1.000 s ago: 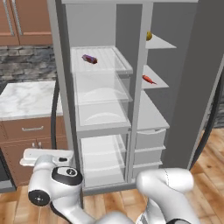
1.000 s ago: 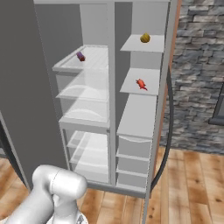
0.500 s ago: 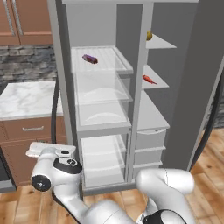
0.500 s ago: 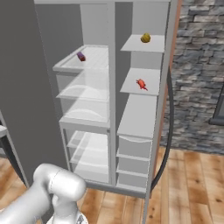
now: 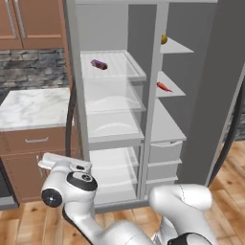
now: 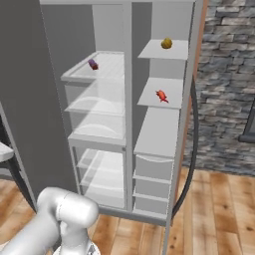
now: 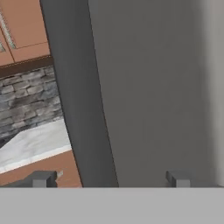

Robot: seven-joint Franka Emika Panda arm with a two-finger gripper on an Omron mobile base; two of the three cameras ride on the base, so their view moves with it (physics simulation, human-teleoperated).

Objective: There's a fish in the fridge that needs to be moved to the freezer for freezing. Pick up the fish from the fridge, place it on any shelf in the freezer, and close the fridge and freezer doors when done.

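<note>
flat, even rendered light; soft faint shadows, slightly blurry hand view

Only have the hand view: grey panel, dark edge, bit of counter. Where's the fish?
Observer: Fish lies on the second shelf of the freezer, under a yellow ball on the top shelf.
Operator: Doors?
Observer: Both stand open: fridge door swung out on one side, freezer door on the other.
Operator: Anything else inside?
Observer: A purple cylinder on the top glass shelf of the fridge.
</note>
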